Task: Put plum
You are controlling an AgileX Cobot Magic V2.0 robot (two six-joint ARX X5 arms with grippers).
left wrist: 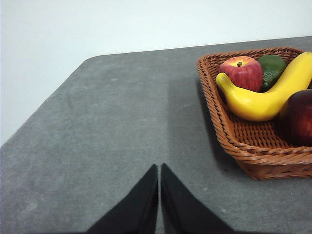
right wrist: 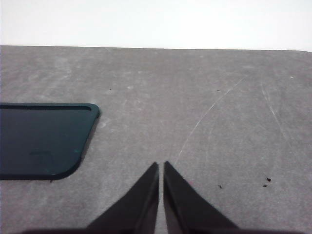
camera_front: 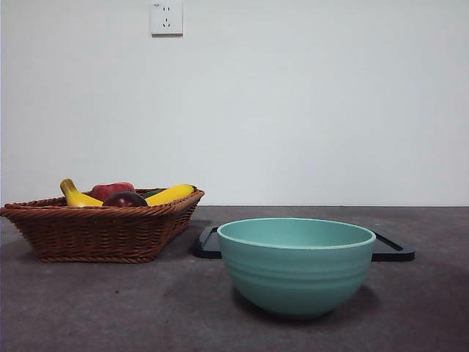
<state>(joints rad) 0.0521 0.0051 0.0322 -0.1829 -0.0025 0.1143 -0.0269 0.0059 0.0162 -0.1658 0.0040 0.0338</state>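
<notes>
The dark maroon plum (camera_front: pixel 125 199) lies in the brown wicker basket (camera_front: pixel 95 231) at the left of the front view. It also shows in the left wrist view (left wrist: pixel 298 117), at the basket's near side (left wrist: pixel 253 151). My left gripper (left wrist: pixel 159 168) is shut and empty above bare table, apart from the basket. My right gripper (right wrist: pixel 161 165) is shut and empty above bare table, beside a dark tray (right wrist: pixel 41 139). Neither arm shows in the front view.
The basket also holds a red apple (left wrist: pixel 241 73), a yellow banana (left wrist: pixel 265 95) and a green fruit (left wrist: pixel 271 68). A teal bowl (camera_front: pixel 295 264) stands at the front centre, before the black tray (camera_front: pixel 392 249). A white wall runs behind the table.
</notes>
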